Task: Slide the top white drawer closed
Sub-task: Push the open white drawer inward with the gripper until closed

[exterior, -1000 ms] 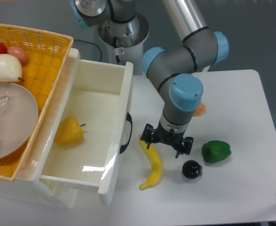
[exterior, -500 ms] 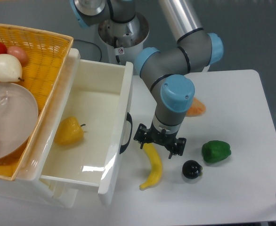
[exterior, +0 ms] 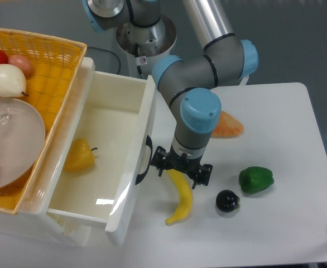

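The top white drawer [exterior: 131,167] stands pulled out to the right, its tray open to view and a yellow pepper [exterior: 78,157] lying inside. Its black arched handle [exterior: 146,162] faces right. My gripper [exterior: 181,172] points down just to the right of the drawer front, open with nothing between its fingers. The left finger [exterior: 158,166] sits against the handle side of the front. The whole handle is in view beside that finger.
A yellow banana [exterior: 181,196] lies under the gripper. Right of it are a black round fruit [exterior: 227,200], a green pepper [exterior: 256,180] and an orange piece [exterior: 227,126]. A yellow wicker basket [exterior: 46,61] with fruit and a clear bowl [exterior: 10,139] sits on the cabinet. The lower drawer front [exterior: 68,228] shows below.
The gripper has moved left until it touches the drawer front. The drawer front has shifted a little to the left, and the yellow pepper inside moved with it.
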Robot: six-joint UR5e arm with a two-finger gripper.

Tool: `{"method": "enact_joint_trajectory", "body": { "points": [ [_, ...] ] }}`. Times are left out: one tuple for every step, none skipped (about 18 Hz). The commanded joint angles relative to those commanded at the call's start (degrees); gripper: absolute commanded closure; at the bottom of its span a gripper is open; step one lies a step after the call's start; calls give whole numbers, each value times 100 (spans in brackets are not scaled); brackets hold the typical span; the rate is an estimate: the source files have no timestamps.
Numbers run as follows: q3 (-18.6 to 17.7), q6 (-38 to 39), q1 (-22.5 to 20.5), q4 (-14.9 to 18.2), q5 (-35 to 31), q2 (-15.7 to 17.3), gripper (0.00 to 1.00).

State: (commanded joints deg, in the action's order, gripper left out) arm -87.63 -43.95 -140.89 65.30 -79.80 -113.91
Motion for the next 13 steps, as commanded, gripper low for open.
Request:
{"method": "enact_joint_trajectory", "body": {
  "points": [
    [-9,0,0,0,0,9,0],
    [-9,0,35,0,0,9,0],
    [-9,0,53,0,-9,17,0],
    [-17,9,53,0,-9,18,0],
    [-18,52,62,9,-9,26,0],
    [-18,70,70,9,0,52,0],
    [-18,97,105,9,0,61,0],
    [-18,132,132,26,0,62,0],
    [-18,141,149,53,0,70,0],
    [-18,149,158,62,0,88,0],
    [-18,150,184,88,9,97,0],
    [-18,150,228,97,9,114,0],
    [-26,150,246,105,9,132,0]
  ]
}}
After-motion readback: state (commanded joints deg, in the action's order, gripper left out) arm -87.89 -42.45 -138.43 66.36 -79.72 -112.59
